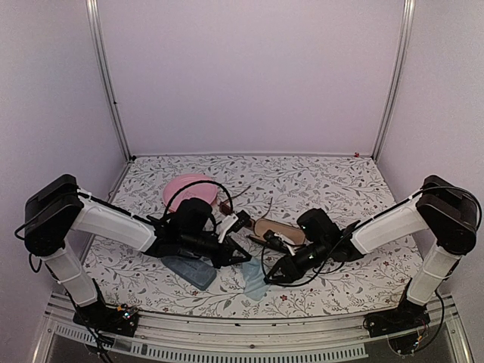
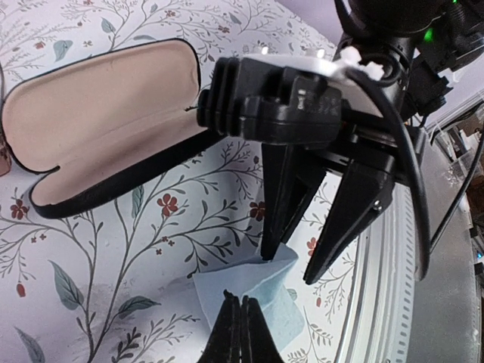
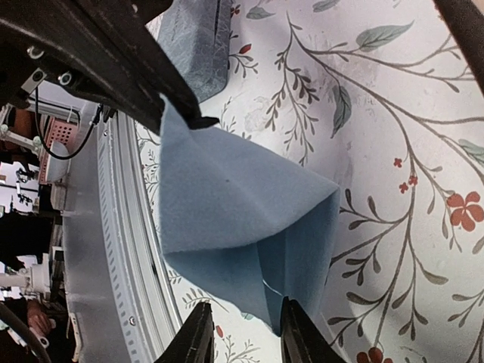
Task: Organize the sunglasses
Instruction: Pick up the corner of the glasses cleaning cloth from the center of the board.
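- left claw [image 2: 238, 302]: closed tight, appearing to be pinching a corner of the cloth [image 3: 242, 219].
- right claw [image 3: 246, 318]: standing partly open, the cloth edge lying between its fingers, nothing gripped.
- sunglasses [image 1: 225, 204]: lying on the worktop [image 1: 340, 181] beyond the left claw, outside the open case [image 2: 98, 113].
- risk: right claw catching only the edge and the cloth slipping free; both claws working close together, so likely bumping.
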Robot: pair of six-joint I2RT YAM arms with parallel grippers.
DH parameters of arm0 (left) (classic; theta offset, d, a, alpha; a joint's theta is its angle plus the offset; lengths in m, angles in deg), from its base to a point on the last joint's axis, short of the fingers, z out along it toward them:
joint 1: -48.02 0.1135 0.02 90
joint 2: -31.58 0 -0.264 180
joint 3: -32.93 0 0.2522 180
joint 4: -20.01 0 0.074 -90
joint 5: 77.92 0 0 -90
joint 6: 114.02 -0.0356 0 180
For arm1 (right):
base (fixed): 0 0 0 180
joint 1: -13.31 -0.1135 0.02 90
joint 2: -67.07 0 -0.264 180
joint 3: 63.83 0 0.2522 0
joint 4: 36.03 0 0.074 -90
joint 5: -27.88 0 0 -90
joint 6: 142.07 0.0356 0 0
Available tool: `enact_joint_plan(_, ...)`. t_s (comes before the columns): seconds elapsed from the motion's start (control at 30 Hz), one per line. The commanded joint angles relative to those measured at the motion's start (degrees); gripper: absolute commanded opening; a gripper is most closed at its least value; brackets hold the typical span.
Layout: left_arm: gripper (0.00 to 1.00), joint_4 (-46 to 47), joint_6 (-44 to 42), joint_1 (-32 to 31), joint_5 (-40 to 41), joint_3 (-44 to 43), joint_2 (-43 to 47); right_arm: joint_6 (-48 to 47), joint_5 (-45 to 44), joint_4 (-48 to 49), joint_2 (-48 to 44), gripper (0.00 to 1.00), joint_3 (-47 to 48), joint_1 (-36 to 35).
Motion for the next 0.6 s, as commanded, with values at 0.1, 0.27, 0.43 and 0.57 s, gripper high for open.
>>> enact_joint_plan(0.1, 0.0, -0.4, 0.0, 0.6, 0.2, -0.1, 0.7, -0.5, 1.8, 1.3, 0.2, 0.27, -1.0, -0.4)
enact_joint_plan(0.27, 0.0, -0.3, 0.0, 0.6, 0.3, 0.0, 0.7, -0.5, 1.9, 1.4, 0.2, 0.23, -1.5, -0.4)
enact_joint_plan(0.43, 0.0, -0.2, 0.1, 0.6, 0.4, -0.1, 0.8, -0.4, 1.8, 1.5, 0.3, 0.22, -1.9, -0.4)
enact_joint_plan(0.57, 0.0, -0.2, 0.2, 0.6, 0.4, -0.1, 0.7, -0.3, 2.1, 2.0, 0.5, 0.2, -1.9, -0.4)
